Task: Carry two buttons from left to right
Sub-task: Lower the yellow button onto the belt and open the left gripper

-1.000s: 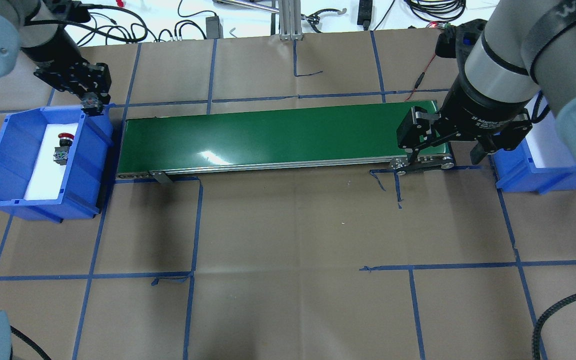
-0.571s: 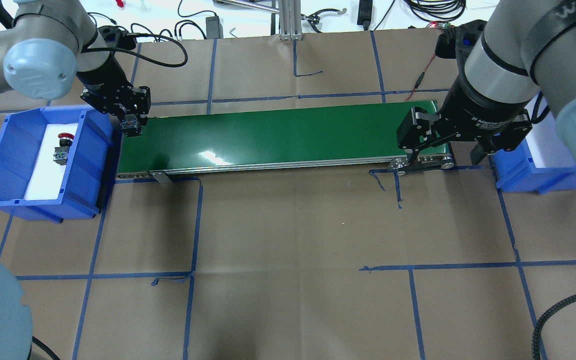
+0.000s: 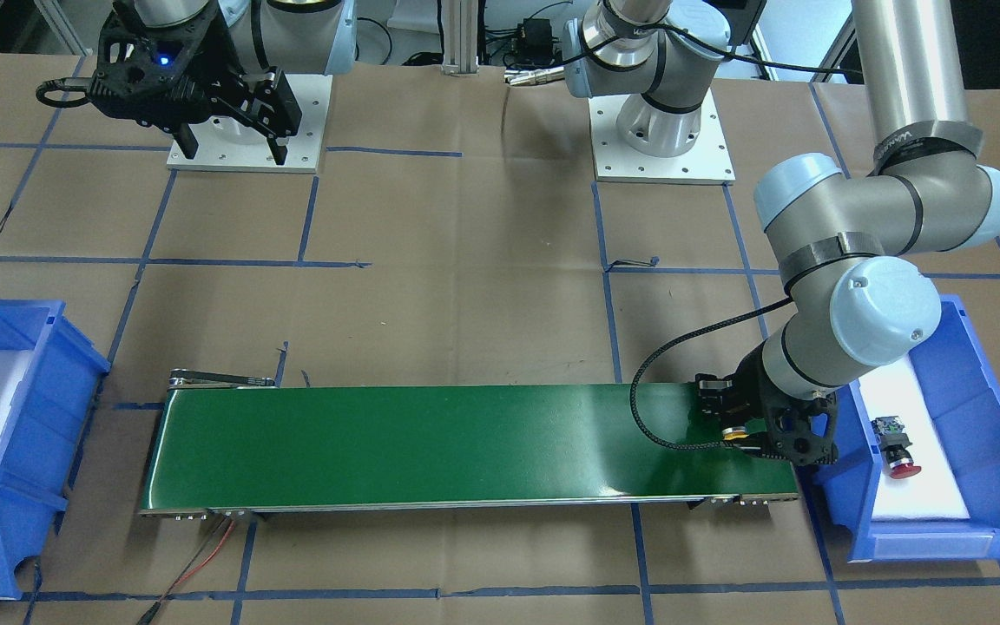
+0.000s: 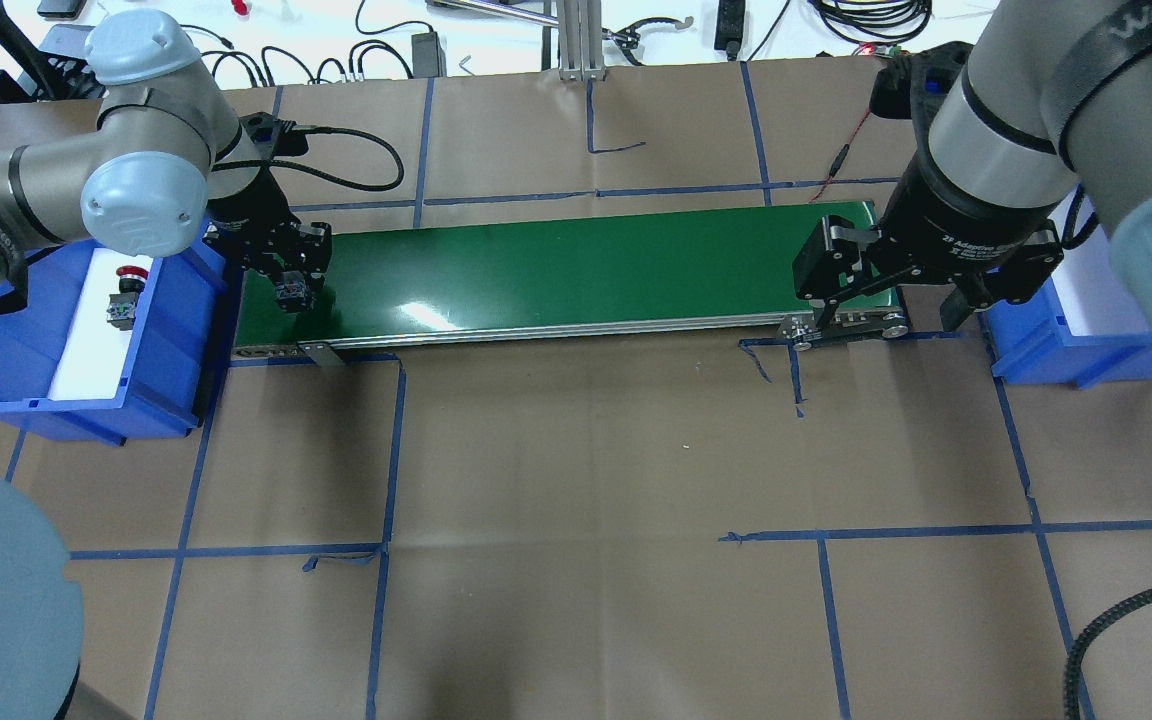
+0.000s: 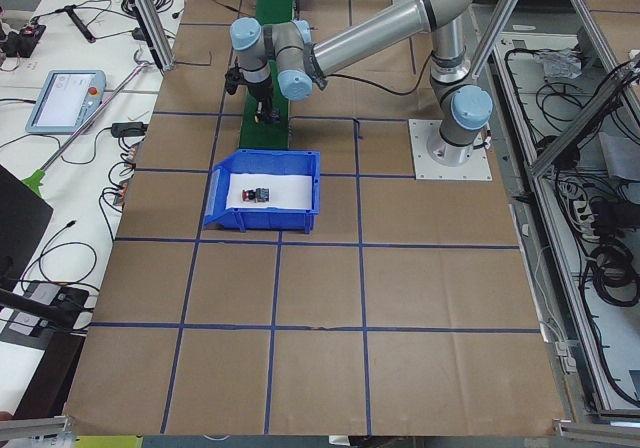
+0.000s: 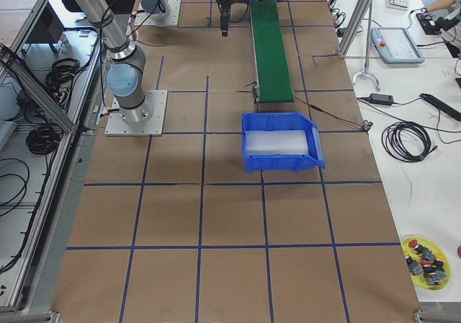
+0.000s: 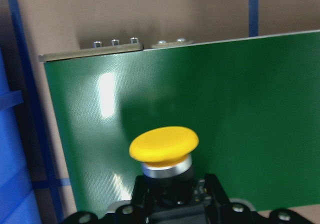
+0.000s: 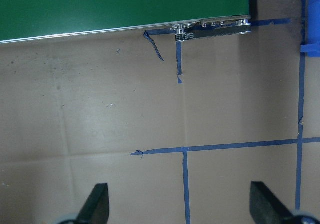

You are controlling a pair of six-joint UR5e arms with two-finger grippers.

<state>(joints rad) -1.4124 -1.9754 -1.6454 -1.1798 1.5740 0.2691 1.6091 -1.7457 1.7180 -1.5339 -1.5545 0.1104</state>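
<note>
Bright, even overhead light on the table (image 4: pixel 586 450), with a soft dim patch at six o'clock. White glare streaks the green belt (image 4: pixel 586 260) toward nine o'clock. Left wrist view: yellow button (image 7: pixel 164 145) crisp, its shadow at eleven o'clock, glare at ten; blue bin (image 7: pixel 12 184) at eight o'clock blurs.

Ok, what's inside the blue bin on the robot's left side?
One red-capped push-button lying on its side on a white liner. The liner covers the blue bin's floor; nothing else shows.
</note>
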